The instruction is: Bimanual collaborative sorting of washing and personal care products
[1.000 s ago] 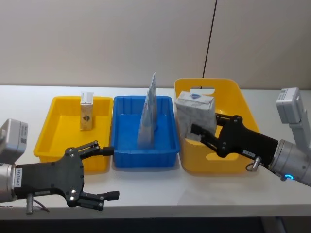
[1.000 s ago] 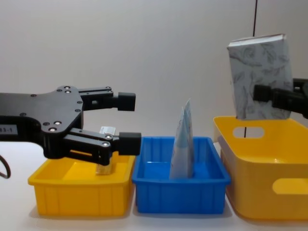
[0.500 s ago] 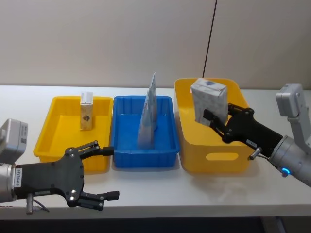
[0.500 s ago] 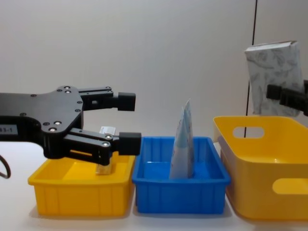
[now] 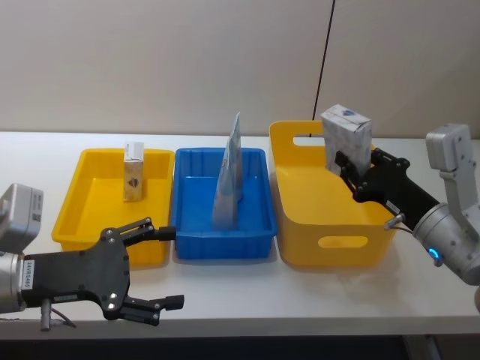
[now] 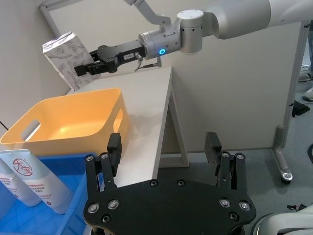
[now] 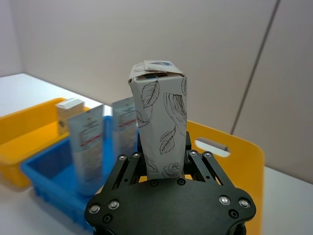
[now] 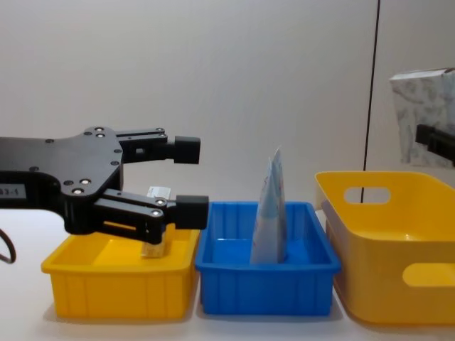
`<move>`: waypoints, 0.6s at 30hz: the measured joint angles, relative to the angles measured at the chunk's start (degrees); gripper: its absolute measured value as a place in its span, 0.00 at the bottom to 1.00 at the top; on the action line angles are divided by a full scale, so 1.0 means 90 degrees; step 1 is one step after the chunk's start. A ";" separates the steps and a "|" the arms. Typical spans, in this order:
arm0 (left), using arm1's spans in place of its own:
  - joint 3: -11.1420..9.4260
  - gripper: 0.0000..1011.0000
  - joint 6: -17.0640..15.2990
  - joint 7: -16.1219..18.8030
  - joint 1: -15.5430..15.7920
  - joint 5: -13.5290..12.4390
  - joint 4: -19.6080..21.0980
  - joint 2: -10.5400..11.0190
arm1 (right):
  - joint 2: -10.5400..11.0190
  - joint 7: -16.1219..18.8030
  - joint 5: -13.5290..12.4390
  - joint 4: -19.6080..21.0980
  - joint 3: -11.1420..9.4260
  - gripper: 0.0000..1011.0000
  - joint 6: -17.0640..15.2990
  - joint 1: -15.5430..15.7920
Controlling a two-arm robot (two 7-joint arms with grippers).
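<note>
Leafy-print carton [image 5: 346, 133] held over the deep yellow bin [image 5: 330, 225]

My left pincer [image 5: 171, 267] hangs released above the counter's [image 5: 300, 300] front-left edge. Beyond it, a pale blue tube [image 5: 229, 176] stands in the blue tray [image 5: 195, 244]. Farthest, my right pincer [image 5: 352, 166] is clenched on the leafy-print carton, upright above the deep yellow bin's far rim.

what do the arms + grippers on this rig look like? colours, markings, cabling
The left gripper and right gripper: flat black plates with silver screws, black linked fingers, blocky tips. Left wrist: pale grey housing, white lettered label, dark cable loop underneath. Right arm: rounded silver-grey links, blue glowing light and a small metal ring near the wrist.
</note>
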State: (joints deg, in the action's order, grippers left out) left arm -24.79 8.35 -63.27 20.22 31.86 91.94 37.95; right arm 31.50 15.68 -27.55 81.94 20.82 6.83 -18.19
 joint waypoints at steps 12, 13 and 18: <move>0.0000 0.99 0.0000 0.0000 0.0000 0.0000 0.0000 0.0000 | -0.0388 -0.0836 0.0470 -0.0443 -0.0087 0.33 0.0122 -0.0199; 0.0000 0.99 0.0000 0.0000 0.0000 0.0000 0.0000 0.0000 | -0.0422 -0.0880 0.0507 -0.0500 -0.0093 0.34 0.0147 -0.0231; 0.0000 0.99 0.0000 0.0000 0.0000 0.0000 0.0000 0.0000 | -0.0517 -0.0976 0.0609 -0.0663 -0.0101 0.33 0.0223 -0.0317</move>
State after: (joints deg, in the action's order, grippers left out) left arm -24.79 8.35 -63.26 20.22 31.86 91.94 37.95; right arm 26.84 6.90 -22.07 75.97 19.91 8.84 -21.04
